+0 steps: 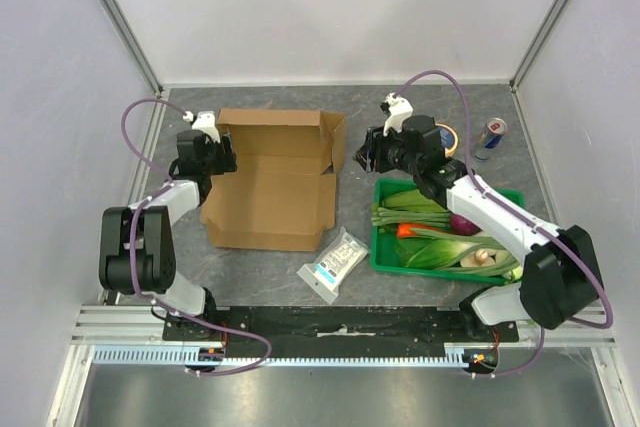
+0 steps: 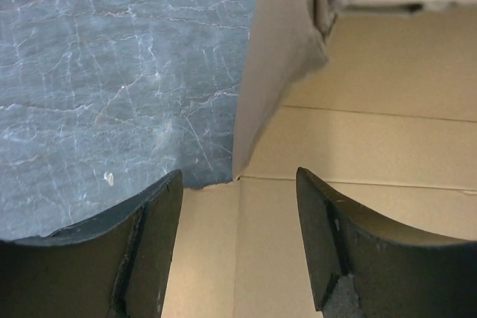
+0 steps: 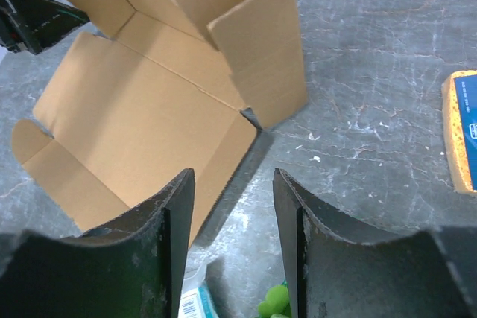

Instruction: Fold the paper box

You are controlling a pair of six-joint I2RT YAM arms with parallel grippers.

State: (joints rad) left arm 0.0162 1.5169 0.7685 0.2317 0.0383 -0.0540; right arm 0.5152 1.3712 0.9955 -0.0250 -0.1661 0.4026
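the left arm folds up from its base at the 7 o'clock corner of the bench, forearm reaching toward 1 o'clock, with the left tool aimed toward 3 o'clock at the left edge of the paper box. in the left wrist view this tool is spread wide, gripping nothing, its fingers over the flat cardboard while a raised side flap stands just ahead between them. the right arm stretches from the 5 o'clock corner toward 10 o'clock across the green crate of vegetables, and the right tool points toward 9 o'clock, just beside the box's right wall. from the right wrist, that tool is also spread and holds nothing, hanging over bare bench beside the box. the box sits left of centre, open side up: its half-raised tray with standing walls lies at 12 o'clock and a flat panel runs from it toward 6 o'clock, the fold lines and each panel's long side running 9 to 3. the cardboard is plain brown with no print. a white-and-blue packet lies near the box's 5 o'clock corner, its print too small to read. a blue-and-silver can stands at 2 o'clock, its label unreadable. a yellow pad with a blue label shows at the right wrist view's edge, its writing illegible.
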